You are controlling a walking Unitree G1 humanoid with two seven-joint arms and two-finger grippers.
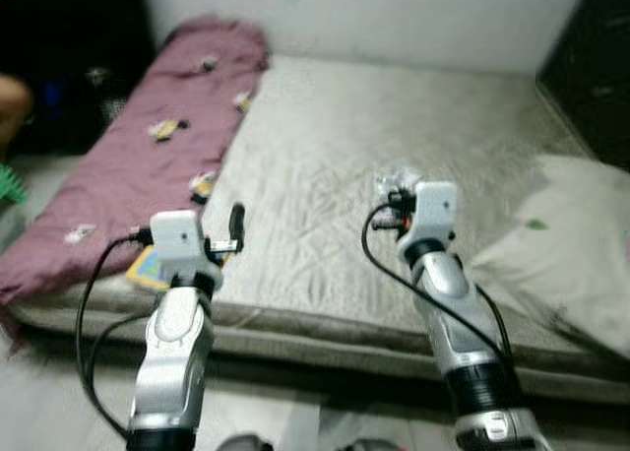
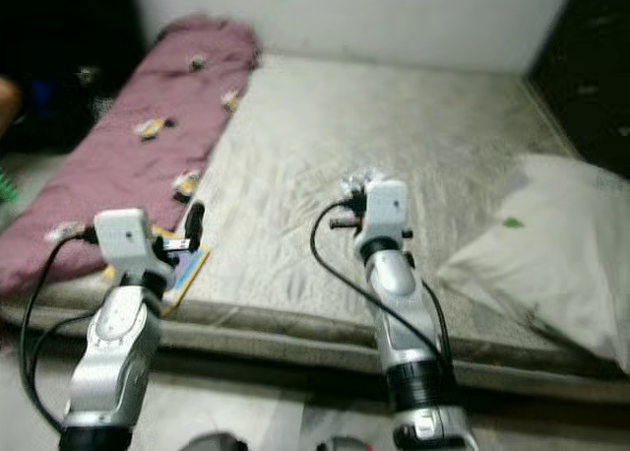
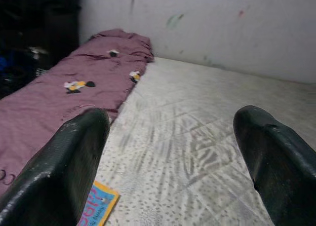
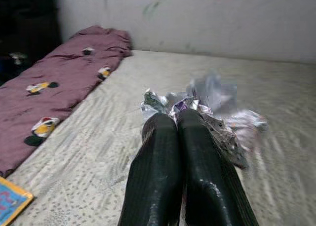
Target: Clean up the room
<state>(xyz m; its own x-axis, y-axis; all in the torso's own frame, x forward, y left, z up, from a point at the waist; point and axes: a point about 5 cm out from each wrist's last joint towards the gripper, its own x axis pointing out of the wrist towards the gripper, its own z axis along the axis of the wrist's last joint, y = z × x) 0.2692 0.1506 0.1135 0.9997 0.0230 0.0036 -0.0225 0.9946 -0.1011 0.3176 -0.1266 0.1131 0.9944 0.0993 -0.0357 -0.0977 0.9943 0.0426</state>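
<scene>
Right gripper [image 4: 177,118] is clenched on a crinkly silver foil wrapper [image 4: 212,105], held above the middle of the mattress [image 1: 394,126], fingers pressed together w/ the crumpled foil bunched at the tips; left gripper [image 3: 170,152] is released, its two ribbed black fingers [image 3: 64,167] spread wide, holding nothing, over the near left edge of the mattress; mattress cover is pale grey, wrinkled, speckled; a maroon blanket [image 1: 128,165] w/ small cartoon prints runs along the left side; a flat bright blue-and-yellow booklet [image 3: 98,206] lies just beside it at the near left edge; soft white pillow [image 1: 566,244] sits near right.
</scene>
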